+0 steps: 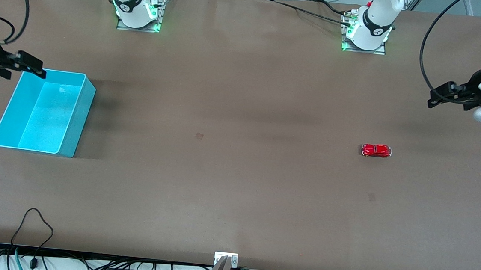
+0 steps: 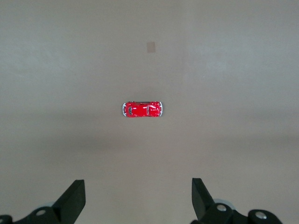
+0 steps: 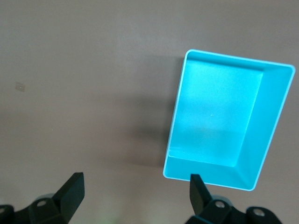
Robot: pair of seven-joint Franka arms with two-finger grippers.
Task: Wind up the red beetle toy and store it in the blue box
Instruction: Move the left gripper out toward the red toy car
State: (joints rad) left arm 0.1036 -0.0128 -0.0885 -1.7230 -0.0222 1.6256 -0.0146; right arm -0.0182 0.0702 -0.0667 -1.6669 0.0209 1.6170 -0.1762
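Nothing of the task looks done yet. The red beetle toy (image 1: 376, 151) sits on its wheels on the bare table (image 1: 236, 186), toward the left arm's end, untouched and well apart from the blue box (image 1: 65, 138), which stands empty toward the right arm's end. Read as a clock face centred on the table in the front view, the toy lies at about 3 o'clock and the box at about 9 o'clock.

The left gripper (image 1: 451, 96) hangs in the air over the table's edge at the left arm's end, at roughly 2 o'clock from the toy, its fingers spread apart and holding nothing. In the left wrist view the toy (image 2: 142, 109) lies ahead of those open fingers (image 2: 72, 198), clear of both.

The right gripper (image 1: 23, 64) hovers over the box's corner nearest the robot bases, its fingers also apart and empty; its wrist view shows the box (image 3: 175, 135) with nothing inside. This arm is moving.

All 3 steps remain, by my reading: grasp the toy, wind it, then carry it across and put it in the box.
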